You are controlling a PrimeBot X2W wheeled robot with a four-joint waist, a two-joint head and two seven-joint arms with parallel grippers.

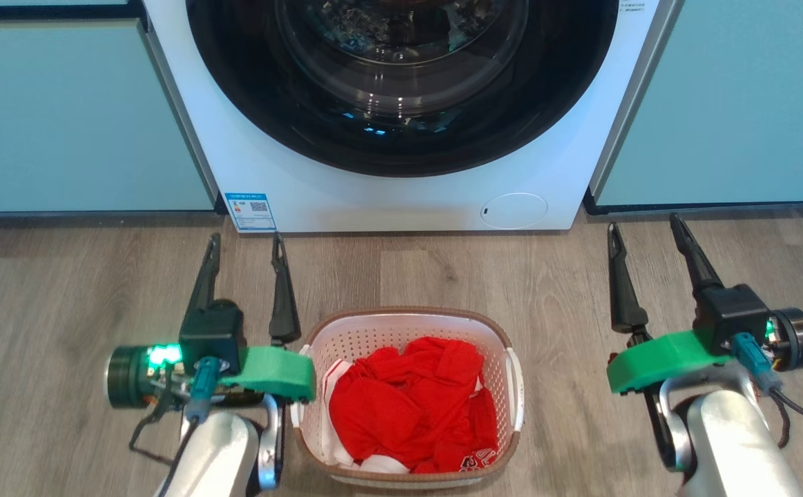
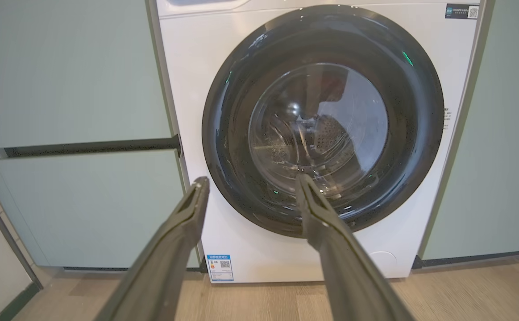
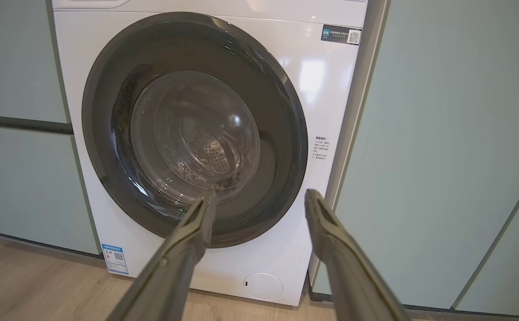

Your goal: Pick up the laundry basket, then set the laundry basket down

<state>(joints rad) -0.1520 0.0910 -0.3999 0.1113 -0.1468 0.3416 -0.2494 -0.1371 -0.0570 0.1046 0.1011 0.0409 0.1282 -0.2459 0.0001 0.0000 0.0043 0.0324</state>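
Laundry basket (image 1: 373, 338), holding red clothes (image 1: 408, 407), sits at six o'clock in the head view between the left gripper (image 1: 246, 241) and right gripper (image 1: 644, 224), both spread and empty. Left wrist view, then right: washer (image 2: 321, 120) at twelve. Uneven handle grips could tip it.

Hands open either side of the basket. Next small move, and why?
Probably lower both hands inward toward the side handles of the laundry basket. The left hand and right hand are open and empty, flanking it on the floor, both aimed past it at the washer; nothing grips it yet.
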